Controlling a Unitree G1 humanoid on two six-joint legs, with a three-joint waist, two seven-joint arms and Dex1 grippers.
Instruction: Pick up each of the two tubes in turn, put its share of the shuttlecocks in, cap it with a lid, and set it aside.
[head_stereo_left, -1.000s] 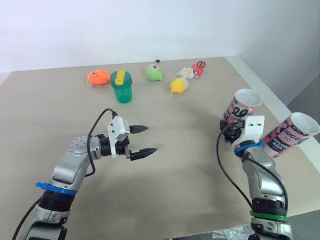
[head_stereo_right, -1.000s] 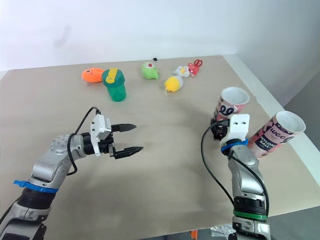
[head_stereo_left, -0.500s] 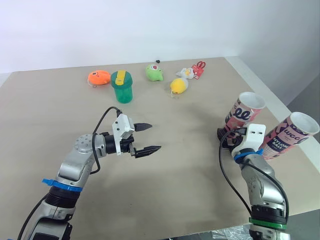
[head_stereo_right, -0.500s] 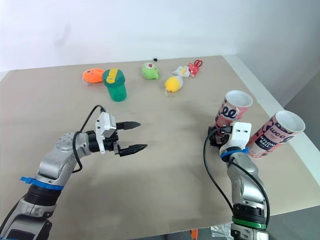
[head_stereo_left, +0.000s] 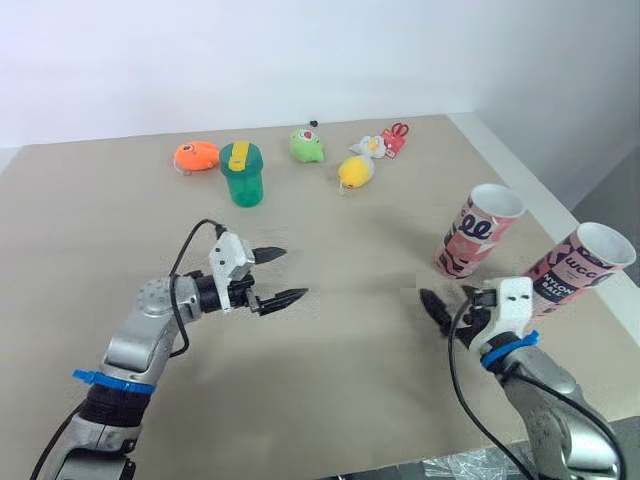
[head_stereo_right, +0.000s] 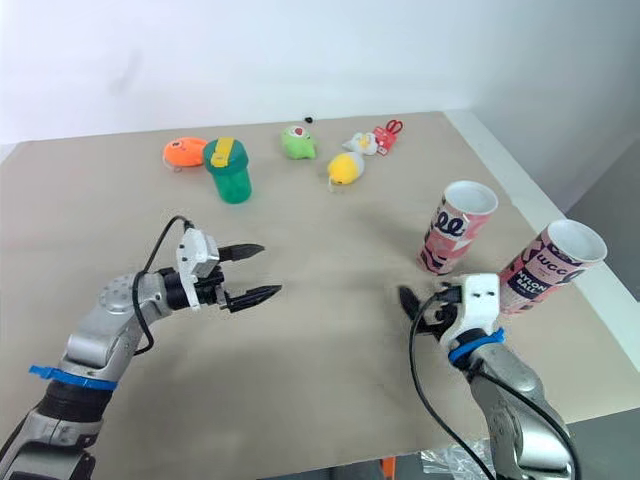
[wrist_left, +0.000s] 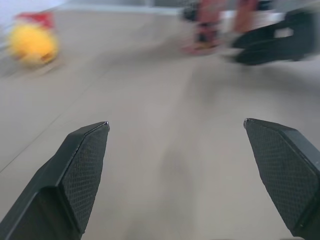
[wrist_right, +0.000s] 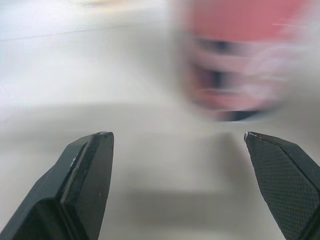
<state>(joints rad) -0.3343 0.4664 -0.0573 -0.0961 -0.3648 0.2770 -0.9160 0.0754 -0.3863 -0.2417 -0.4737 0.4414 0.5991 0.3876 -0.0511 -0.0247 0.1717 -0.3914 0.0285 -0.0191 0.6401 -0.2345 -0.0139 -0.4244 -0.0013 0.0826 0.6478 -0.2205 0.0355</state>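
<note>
Two pink-and-white patterned tubes stand open end up on the right side of the table: one (head_stereo_left: 480, 230) further in, the other (head_stereo_left: 580, 268) near the right edge. My right gripper (head_stereo_left: 432, 305) is open, low over the table, just in front and to the left of the nearer tube and apart from it. The right wrist view has that tube (wrist_right: 235, 55) blurred ahead between the spread fingers (wrist_right: 85, 170). My left gripper (head_stereo_left: 292, 273) is open over the table's middle, holding nothing and pointing towards the tubes (wrist_left: 210, 25).
Along the far side sit an orange toy (head_stereo_left: 197, 154), a green cup with a yellow lid (head_stereo_left: 243, 173), a green toy (head_stereo_left: 308, 145), a yellow toy (head_stereo_left: 357, 171) and a small white-and-red toy (head_stereo_left: 385, 143). The table's right edge (head_stereo_left: 520, 170) runs close behind the tubes.
My right gripper has dropped and drawn back from the nearer tube towards the table's front edge. The tube stays standing. The left gripper edged right, then back left.
</note>
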